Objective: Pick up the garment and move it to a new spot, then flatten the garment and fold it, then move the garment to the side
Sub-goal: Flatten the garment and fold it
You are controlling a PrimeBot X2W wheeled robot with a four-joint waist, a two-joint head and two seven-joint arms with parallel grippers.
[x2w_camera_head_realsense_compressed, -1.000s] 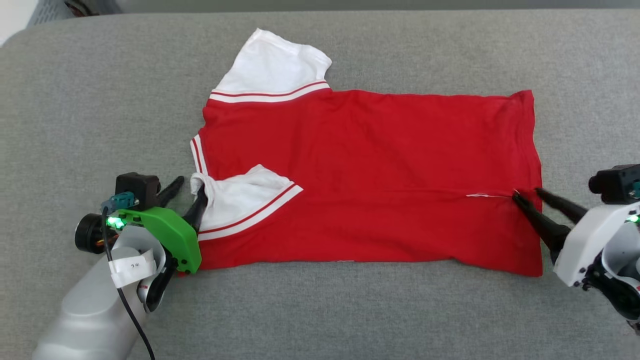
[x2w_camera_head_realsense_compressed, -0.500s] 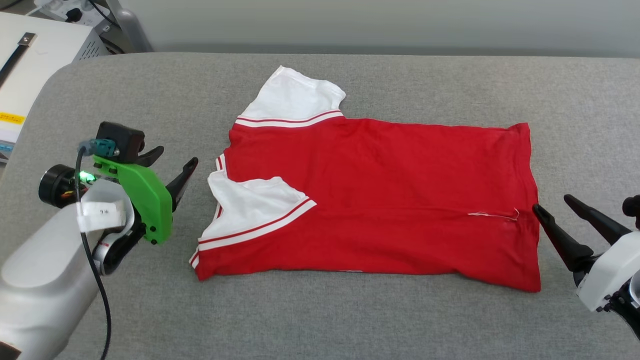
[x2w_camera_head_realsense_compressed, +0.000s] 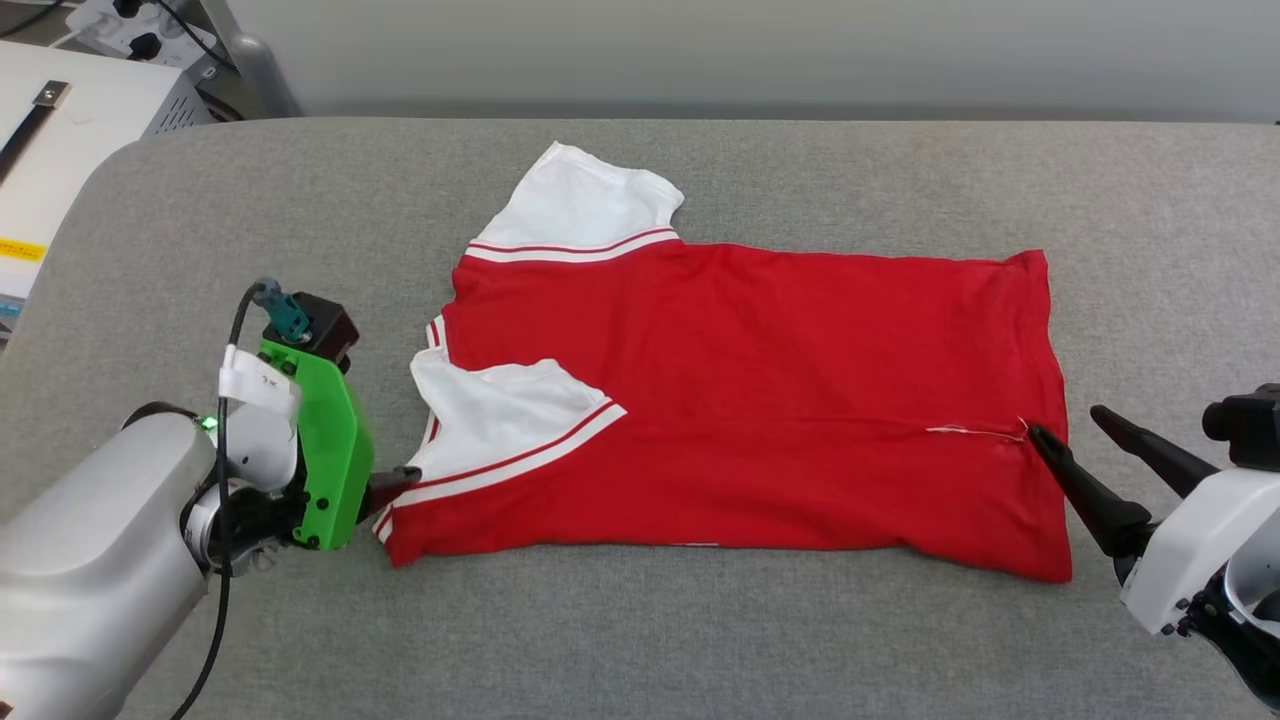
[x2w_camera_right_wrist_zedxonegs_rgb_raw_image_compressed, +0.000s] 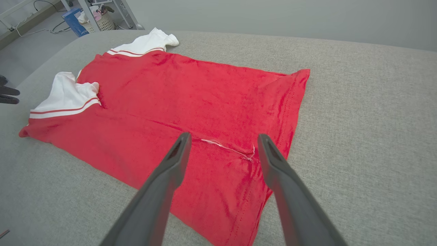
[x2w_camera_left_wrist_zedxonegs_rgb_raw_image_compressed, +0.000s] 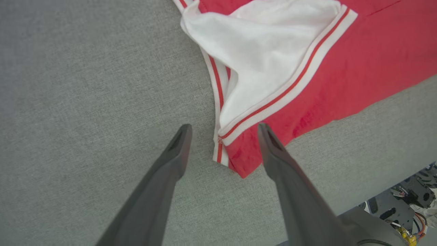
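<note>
The shirt [x2w_camera_head_realsense_compressed: 760, 400] is lying folded lengthwise on the grey surface [x2w_camera_head_realsense_compressed: 700, 640], with one white sleeve tucked over the red. The left end effector [x2w_camera_left_wrist_zedxonegs_rgb_raw_image_compressed: 223, 129] is straddling the near shoulder corner, released and gripping nothing, probably lining up the next fold. The right end effector [x2w_camera_head_realsense_compressed: 1066, 422], also released, is waiting at the hem. The shirt's underside is facing down, hidden.

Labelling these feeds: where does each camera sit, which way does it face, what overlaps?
Head view: on the head, facing down at the garment on the grey surface; left tool and right tool show, open.
Left wrist view: on that wrist, facing down its fingers at the sleeve.
Right wrist view: on that wrist, facing along its fingers over the hem.
Shared: all show the garment.
</note>
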